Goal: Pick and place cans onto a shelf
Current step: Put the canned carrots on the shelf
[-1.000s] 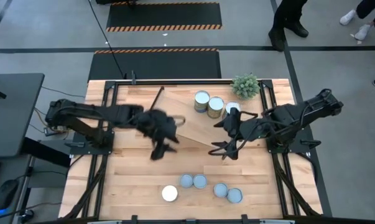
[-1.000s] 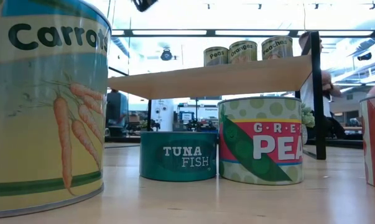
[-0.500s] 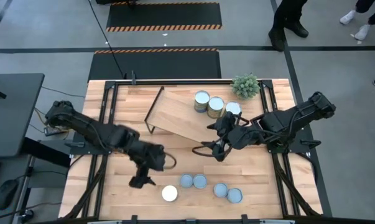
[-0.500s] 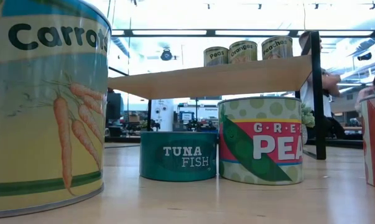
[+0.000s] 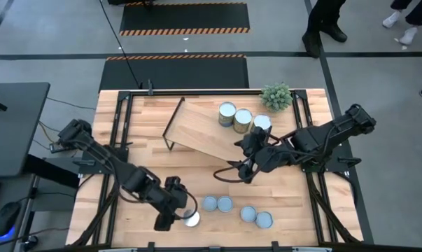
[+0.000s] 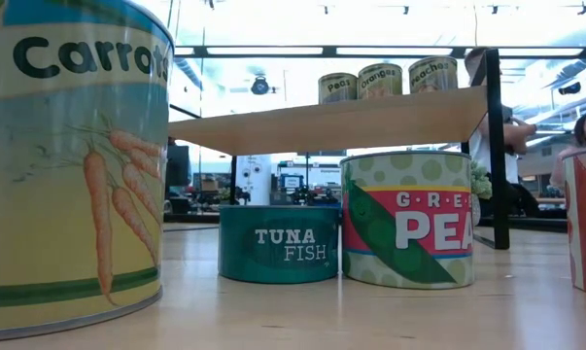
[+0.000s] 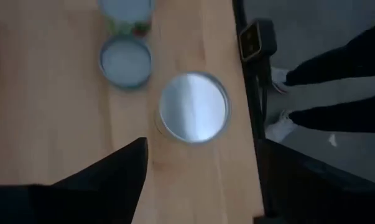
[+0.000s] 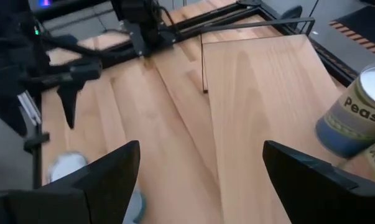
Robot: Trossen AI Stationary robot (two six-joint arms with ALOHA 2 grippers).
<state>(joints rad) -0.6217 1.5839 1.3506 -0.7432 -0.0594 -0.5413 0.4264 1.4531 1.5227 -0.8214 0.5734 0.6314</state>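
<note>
Nearest the front edge of the counter (image 5: pixel 141 161), the left gripper (image 5: pixel 174 215) hung over the white-topped can (image 5: pixel 191 218), its jaws spread open and empty. Four blue-grey-topped cans (image 5: pixel 224 204) stood in a loose row beside it. Farther back, the right gripper (image 5: pixel 240 168) hovered at the shelf's (image 5: pixel 197 129) near edge, jaws wide apart, holding nothing. Three more cans (image 5: pixel 242 120) stood on the shelf's far end, near a potted plant (image 5: pixel 276 96).

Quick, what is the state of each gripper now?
Left gripper: open, above the silver-topped can, holding nothing.
Right gripper: open, over the shelf, empty.
</note>
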